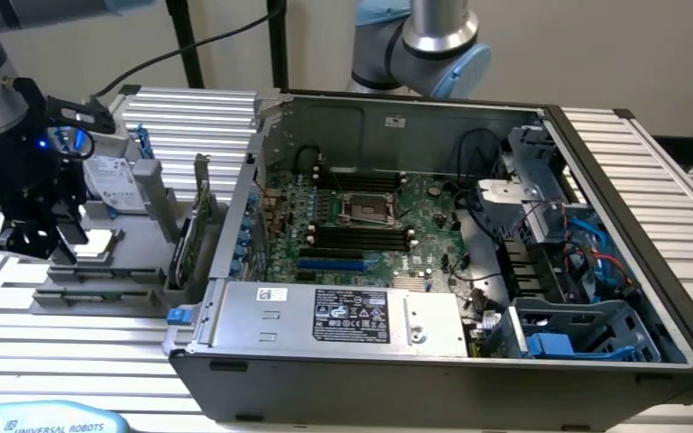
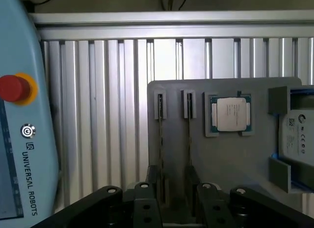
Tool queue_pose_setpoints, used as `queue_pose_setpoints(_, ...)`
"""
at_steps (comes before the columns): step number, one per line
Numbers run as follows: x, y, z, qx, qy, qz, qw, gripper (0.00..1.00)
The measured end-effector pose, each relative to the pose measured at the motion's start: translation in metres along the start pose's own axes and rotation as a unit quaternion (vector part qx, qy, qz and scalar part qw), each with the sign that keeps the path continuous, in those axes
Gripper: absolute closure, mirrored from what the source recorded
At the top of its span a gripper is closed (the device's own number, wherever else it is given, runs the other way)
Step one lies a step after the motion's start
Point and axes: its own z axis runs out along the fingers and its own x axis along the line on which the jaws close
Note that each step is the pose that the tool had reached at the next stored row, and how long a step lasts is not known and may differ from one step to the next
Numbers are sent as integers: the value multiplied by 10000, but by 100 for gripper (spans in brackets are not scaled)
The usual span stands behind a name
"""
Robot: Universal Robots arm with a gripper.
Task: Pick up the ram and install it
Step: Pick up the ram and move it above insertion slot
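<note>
In the exterior view the gripper [image 1: 43, 245] hangs over a grey tray [image 1: 142, 271] on the ribbed tabletop [image 1: 69, 356], at about nine o'clock from the open computer case [image 1: 443, 361]. The ram [image 1: 94, 293] seems to be the thin green strip along the tray's edge at about five o'clock from the gripper, though it is hard to make out there, and from this side I cannot tell how the fingers stand. This view adds what the other lacks: the motherboard [image 1: 359, 225] with its black slots, at three o'clock from the tray, and a green card [image 1: 198, 212] standing on edge between tray and case. The wrist view looks down the tool: the ram [image 2: 160, 139] stands on edge in a narrow holder, and a second stick [image 2: 189, 139] stands just beside it in a twin holder. Beyond those come the processor chip [image 2: 230, 115] and then a hard drive [image 2: 297, 139]. A control pendant [image 2: 19, 139] lies off the tray on the other side. The fingers [image 2: 149, 186] are apart and empty, their tips over the near ends of the two sticks, touching neither as far as I can tell. I judge the ram light, stiff and thin but fragile: best taken squarely by its flat faces near mid-length, away from the contact edge, and kept upright.
</note>
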Motion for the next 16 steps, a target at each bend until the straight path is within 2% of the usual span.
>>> queue_pose_setpoints(16,44,-35,289,-1,5,-137,9999,64)
